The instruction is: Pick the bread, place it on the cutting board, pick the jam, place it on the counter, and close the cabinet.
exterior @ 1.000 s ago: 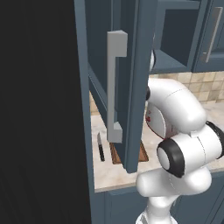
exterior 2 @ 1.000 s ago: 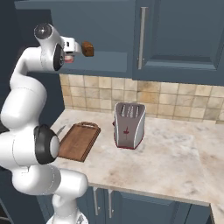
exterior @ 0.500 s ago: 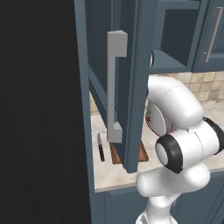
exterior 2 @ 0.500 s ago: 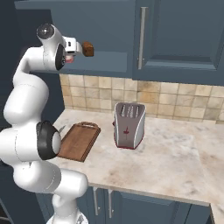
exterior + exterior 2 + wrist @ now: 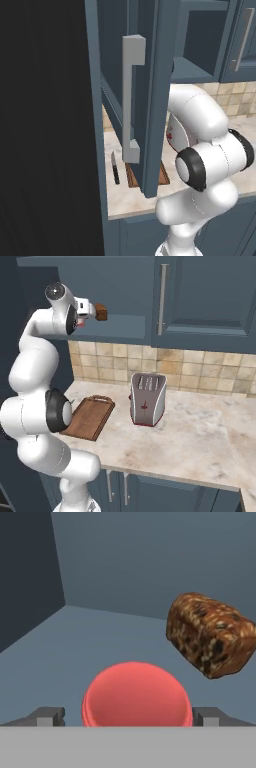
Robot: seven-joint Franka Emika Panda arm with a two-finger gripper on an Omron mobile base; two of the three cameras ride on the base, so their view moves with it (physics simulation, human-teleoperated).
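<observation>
The cabinet [image 5: 150, 95] stands with its panelled door swung wide, the long light-grey bar handle [image 5: 131, 97] facing the left base camera. Inside, on the cabinet floor, sit the jam [image 5: 137, 696] and the bread [image 5: 211, 634]: the red jar is close in front of the hand camera, the loaf chunk just beyond it and to the right in that view, apart from the jar. The bread [image 5: 101, 312] is mottled brown with dark flecks and rounded edges. The jam shows a smooth, pinkish-red round face.

Below, the beige marbled counter [image 5: 200, 436] carries the dark-brown cutting board [image 5: 90, 417], bare on top, a silver toaster [image 5: 147, 399] to its right, and a black-handled knife [image 5: 115, 169] left of the board.

The gripper [image 5: 128, 717] has its fingers [image 5: 50, 716] spread wide, one on each side of the jam, not pinching it.
</observation>
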